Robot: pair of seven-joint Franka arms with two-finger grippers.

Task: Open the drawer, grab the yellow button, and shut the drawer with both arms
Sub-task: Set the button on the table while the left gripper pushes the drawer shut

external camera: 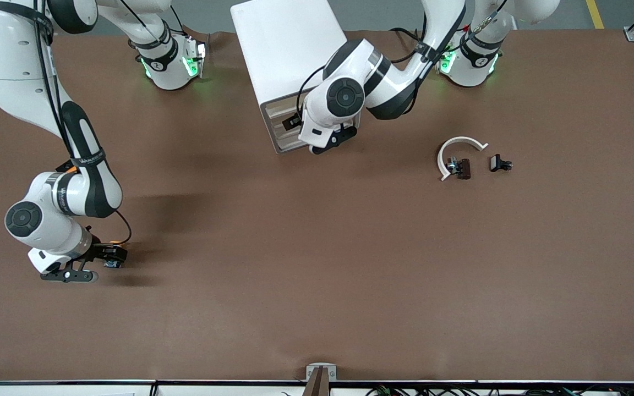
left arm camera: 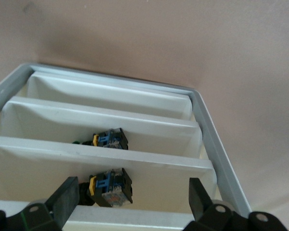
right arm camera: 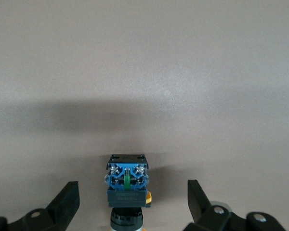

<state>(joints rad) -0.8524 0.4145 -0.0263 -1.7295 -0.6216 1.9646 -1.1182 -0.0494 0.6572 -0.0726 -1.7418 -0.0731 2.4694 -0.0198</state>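
With the button (right arm camera: 127, 190) lying on the tabletop (external camera: 317, 264) at the lower left of the front view between the spread fingers of the right pincer (external camera: 109, 263), the drawer (left arm camera: 111, 144) is best pushed squarely shut by the open, empty left pincer (external camera: 332, 142).

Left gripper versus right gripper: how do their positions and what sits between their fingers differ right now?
The left gripper is at the open drawer of the white cabinet, over a stored button; the right gripper is low over the bare table at the right arm's end. The button stands on the table between the right gripper's spread fingers, just released. Both grippers are open, gripping nothing.
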